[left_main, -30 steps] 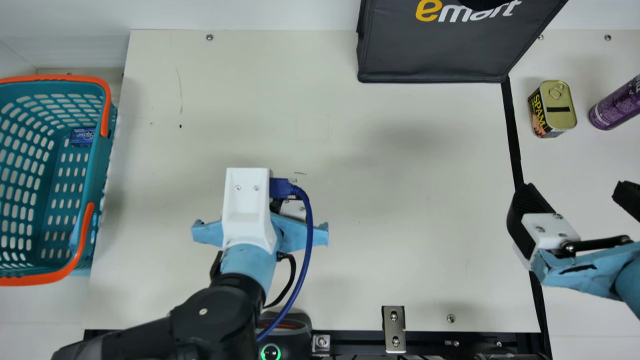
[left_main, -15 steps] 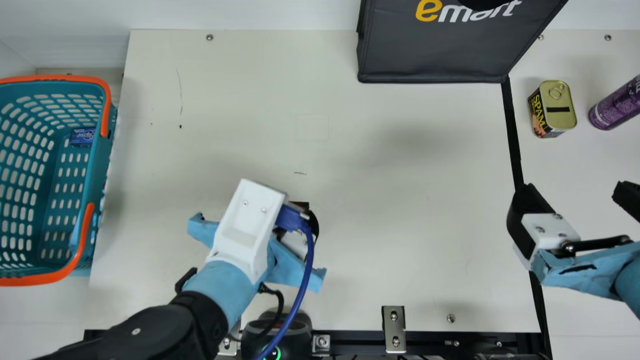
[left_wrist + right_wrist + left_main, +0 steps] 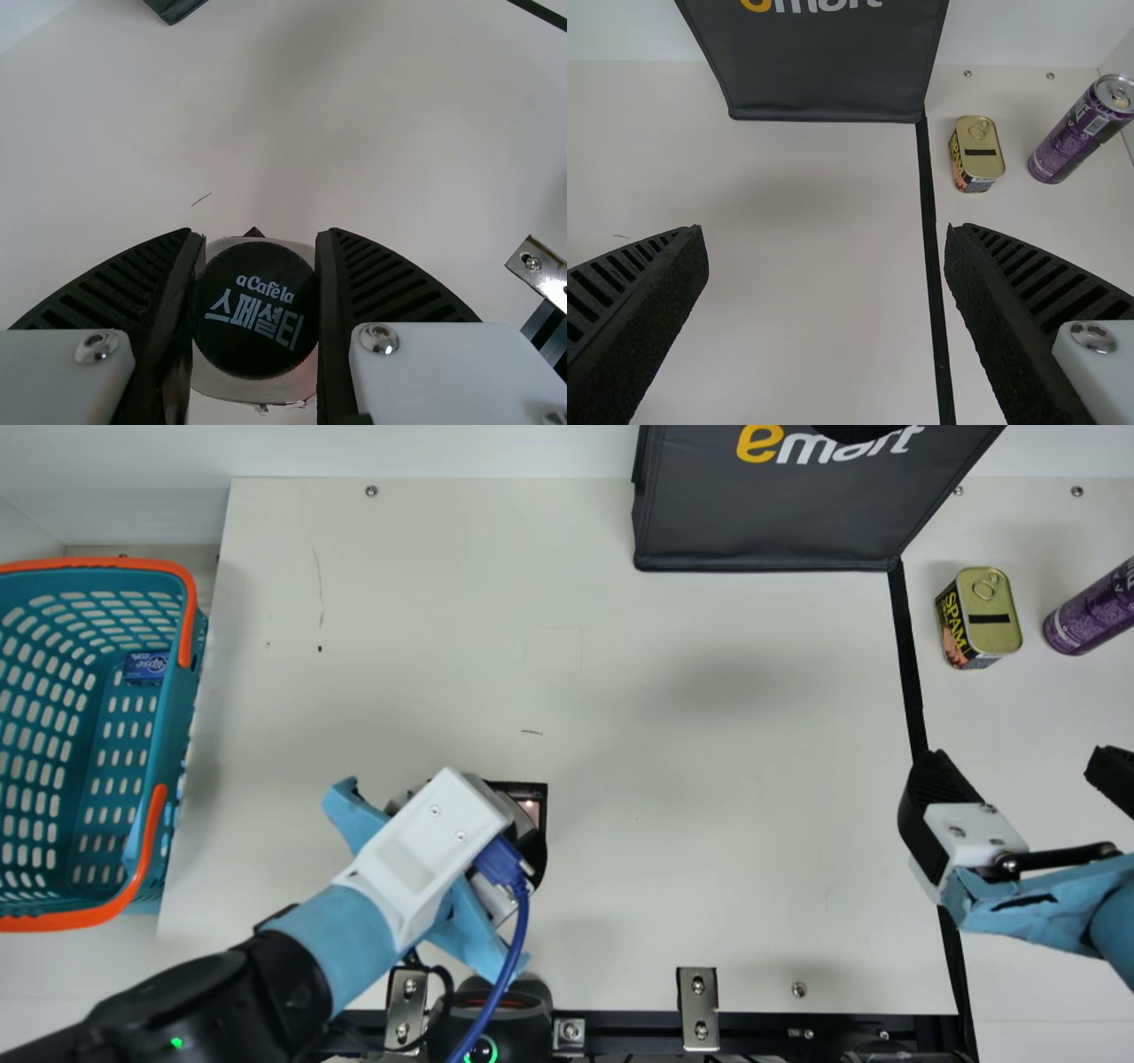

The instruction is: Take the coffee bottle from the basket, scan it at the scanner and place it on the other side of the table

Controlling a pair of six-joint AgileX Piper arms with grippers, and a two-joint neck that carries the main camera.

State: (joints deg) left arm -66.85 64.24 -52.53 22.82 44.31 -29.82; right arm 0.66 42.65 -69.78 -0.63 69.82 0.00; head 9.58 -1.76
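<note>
Bottle (image 3: 255, 310) between fingers (image 3: 381, 282) of left end effector (image 3: 532, 852)

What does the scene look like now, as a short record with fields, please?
coffee bottle: upright, dark cap up, between the left gripper's fingers
left gripper: closed on the bottle
right gripper: open, nothing held
possible scanner: dark-framed window with a reddish glow, beside the left gripper
basket: teal, small blue pack inside
beyond the black line: rectangular can, purple can
far edge: dark bag
</note>
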